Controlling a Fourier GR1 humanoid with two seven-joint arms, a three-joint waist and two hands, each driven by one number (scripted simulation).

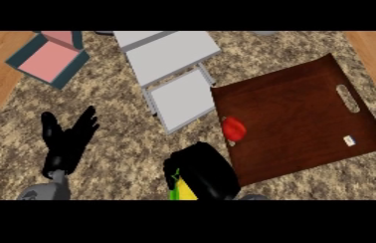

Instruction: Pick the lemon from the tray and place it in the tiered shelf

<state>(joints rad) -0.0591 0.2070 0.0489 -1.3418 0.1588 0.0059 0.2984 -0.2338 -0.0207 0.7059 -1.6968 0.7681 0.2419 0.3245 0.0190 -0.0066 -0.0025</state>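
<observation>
The lone camera looked steeply down from the robot's head, close over the counter (125,137), tray (294,112) and shelf (169,53).

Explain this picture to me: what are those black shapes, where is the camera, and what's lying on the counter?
The camera sits in a humanoid robot's head, looking steeply down at a speckled counter. The black shapes are its hands. The left hand rests open at the lower left, fingers up. The right hand curls round a mostly hidden yellow lemon, just off the wooden tray. A red object lies on the tray. A white tiered shelf stands left of the tray; a pink-and-teal item lies at the upper left.
</observation>
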